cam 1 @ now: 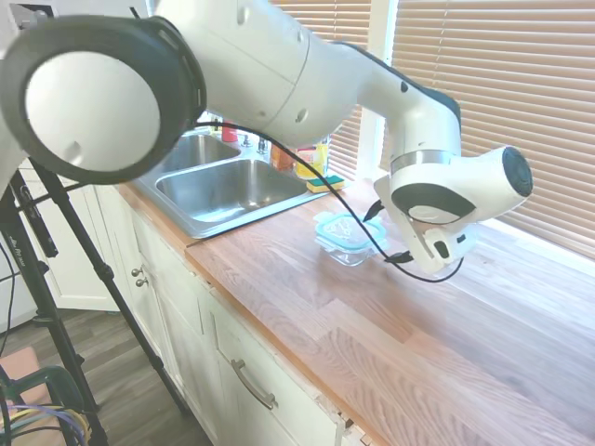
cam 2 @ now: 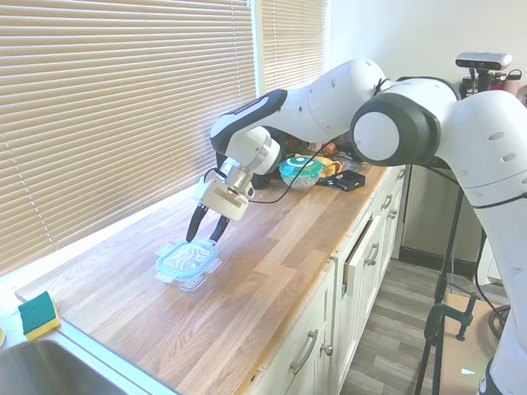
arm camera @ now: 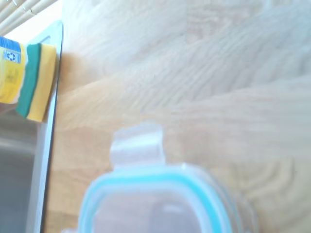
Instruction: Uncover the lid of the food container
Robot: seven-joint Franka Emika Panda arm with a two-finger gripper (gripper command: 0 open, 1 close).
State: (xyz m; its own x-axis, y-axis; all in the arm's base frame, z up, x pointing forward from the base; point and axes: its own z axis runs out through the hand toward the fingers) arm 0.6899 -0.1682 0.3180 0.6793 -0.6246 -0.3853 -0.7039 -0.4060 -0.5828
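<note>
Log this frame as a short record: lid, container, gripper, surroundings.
lid: teal-rimmed, clear centre, seated on the food container
food container: clear glass, on the wooden counter
gripper: open, just above the lid's far edge, holding nothing
sponge: yellow-green, by the sink
task status: lid not yet removed

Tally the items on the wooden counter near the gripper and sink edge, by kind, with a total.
Lid: 1
Food container: 1
Sponge: 1
Total: 3
</note>
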